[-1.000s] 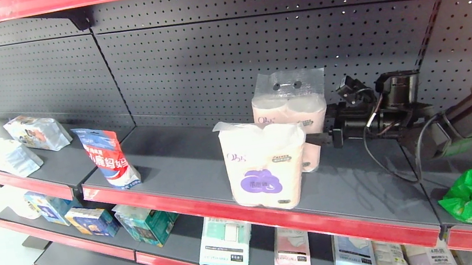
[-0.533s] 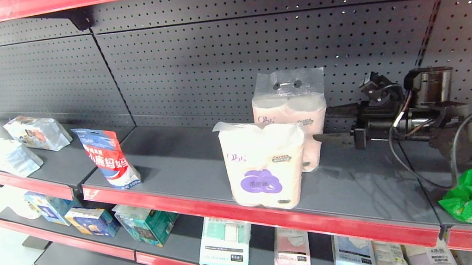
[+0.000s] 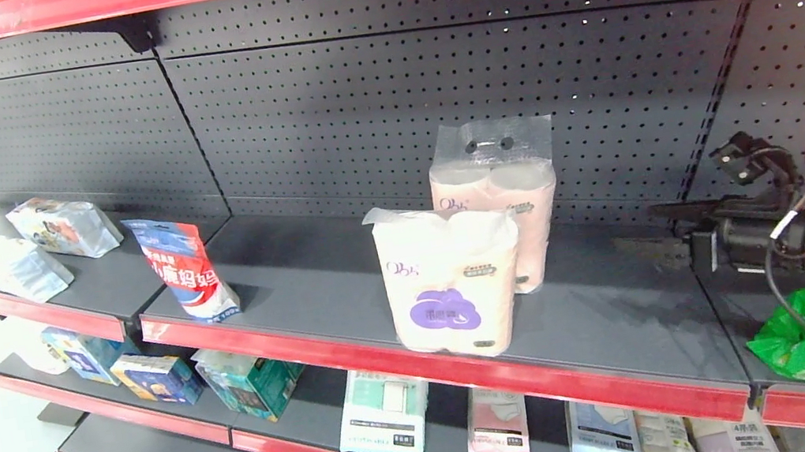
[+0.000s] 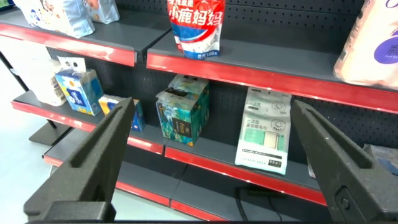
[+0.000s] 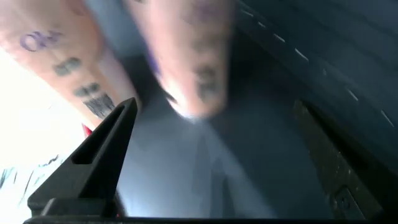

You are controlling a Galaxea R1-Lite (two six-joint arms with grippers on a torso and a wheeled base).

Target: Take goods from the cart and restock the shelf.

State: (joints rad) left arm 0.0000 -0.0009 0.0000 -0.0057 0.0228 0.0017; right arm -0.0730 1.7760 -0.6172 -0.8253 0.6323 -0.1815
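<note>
We see right gripper (image 3: 636,229) wide, empty | rear tissue pack (image 3: 517,193) upright, frame-left of it, apart | left gripper (image 4: 212,102) also wide

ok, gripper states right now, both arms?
Left gripper: open, holding nothing.
Right gripper: open, holding nothing.

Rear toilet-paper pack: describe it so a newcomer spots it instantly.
Look at the middle bay of the dark shelf. Two toilet-paper packs stand there; the rear pack is nearer the pegboard, partly behind the front pack. Only it has a clear flap with two holes on top.
</note>
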